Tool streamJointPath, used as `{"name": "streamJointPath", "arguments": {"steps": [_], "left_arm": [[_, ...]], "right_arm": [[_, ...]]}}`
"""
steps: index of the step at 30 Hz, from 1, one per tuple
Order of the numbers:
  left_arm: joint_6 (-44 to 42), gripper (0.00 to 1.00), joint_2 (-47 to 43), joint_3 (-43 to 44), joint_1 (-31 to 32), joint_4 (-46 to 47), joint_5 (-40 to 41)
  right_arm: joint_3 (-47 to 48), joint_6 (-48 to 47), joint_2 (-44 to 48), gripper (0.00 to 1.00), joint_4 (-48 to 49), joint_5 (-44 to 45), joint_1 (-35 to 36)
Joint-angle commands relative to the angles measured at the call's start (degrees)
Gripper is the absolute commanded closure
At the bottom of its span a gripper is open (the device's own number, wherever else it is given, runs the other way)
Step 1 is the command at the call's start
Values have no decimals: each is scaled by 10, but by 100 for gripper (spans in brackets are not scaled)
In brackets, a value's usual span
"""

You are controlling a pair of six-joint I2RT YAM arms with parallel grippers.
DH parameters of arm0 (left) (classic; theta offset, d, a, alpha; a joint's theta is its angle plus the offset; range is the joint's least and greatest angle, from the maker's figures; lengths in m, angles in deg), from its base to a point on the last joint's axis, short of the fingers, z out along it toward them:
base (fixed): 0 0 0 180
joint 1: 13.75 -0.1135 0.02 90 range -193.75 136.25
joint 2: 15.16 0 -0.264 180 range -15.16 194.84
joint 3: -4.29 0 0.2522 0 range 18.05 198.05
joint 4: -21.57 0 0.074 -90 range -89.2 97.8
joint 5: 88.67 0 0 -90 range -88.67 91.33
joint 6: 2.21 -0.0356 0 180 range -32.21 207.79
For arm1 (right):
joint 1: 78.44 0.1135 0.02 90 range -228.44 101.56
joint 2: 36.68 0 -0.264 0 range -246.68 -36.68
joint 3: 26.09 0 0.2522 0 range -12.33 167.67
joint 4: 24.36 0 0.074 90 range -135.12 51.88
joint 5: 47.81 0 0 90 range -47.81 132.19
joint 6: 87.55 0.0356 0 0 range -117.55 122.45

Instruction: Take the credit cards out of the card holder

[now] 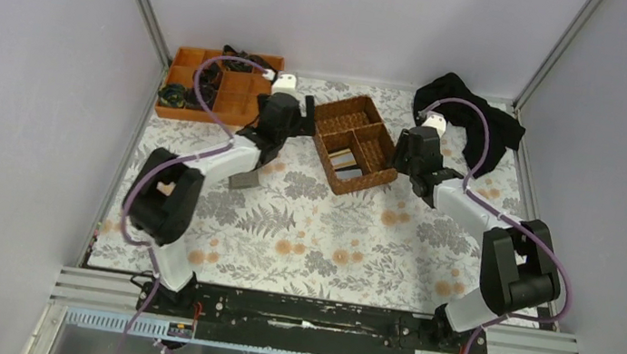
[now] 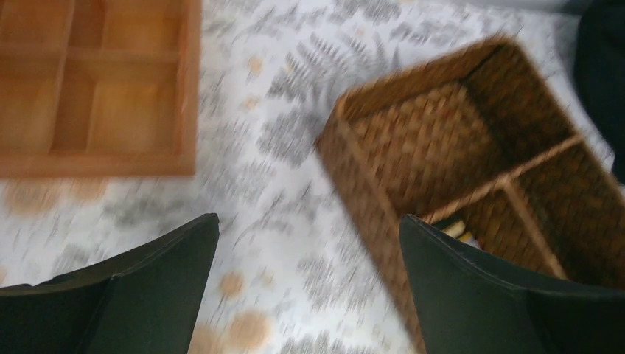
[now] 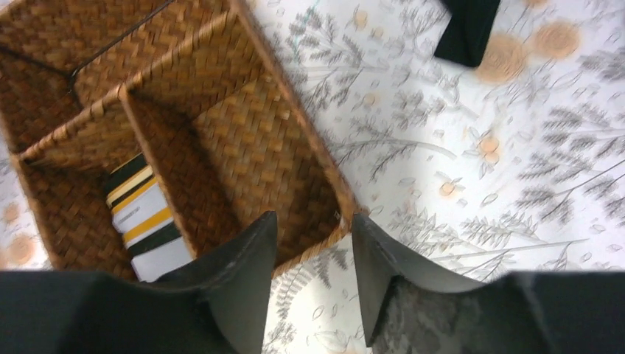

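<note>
The credit cards (image 3: 144,217) lie stacked in a near compartment of the brown wicker basket (image 3: 243,125); they are striped white, yellow and black. They also show in the top view (image 1: 348,163), and an edge peeks out in the blurred left wrist view (image 2: 457,228). A flat grey piece (image 1: 245,179), probably the card holder, lies on the table partly under my left forearm. My left gripper (image 1: 300,113) is open and empty over the table left of the basket (image 2: 442,140). My right gripper (image 1: 406,157) is open and empty over the basket's right near corner.
An orange divided tray (image 1: 212,81) with dark items stands at the back left; it also shows in the left wrist view (image 2: 96,88). A black cloth (image 1: 472,125) lies at the back right, and its corner shows in the right wrist view (image 3: 468,29). The table carries a floral cover (image 1: 328,243).
</note>
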Motion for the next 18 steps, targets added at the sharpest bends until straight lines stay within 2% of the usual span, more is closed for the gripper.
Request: {"name": "streamJointPath", "arguments": {"steps": [1, 4, 8, 10, 15, 18], "left_arm": [[-39, 0, 101, 125, -7, 35, -1], [-36, 0, 182, 207, -26, 56, -29], [-73, 0, 299, 358, -41, 23, -53], [-89, 6, 335, 404, -41, 8, -67], [-78, 9, 374, 432, -48, -32, -87], [-90, 10, 383, 427, -47, -49, -63]], "right_arm": [[75, -39, -29, 61, -38, 81, 5], [100, -50, -54, 76, -60, 78, 5], [75, -59, -57, 91, -14, -33, 4], [60, -62, -54, 96, 5, -72, 4], [46, -76, -51, 99, 29, -132, 5], [46, -74, -56, 99, 24, -144, 5]]}}
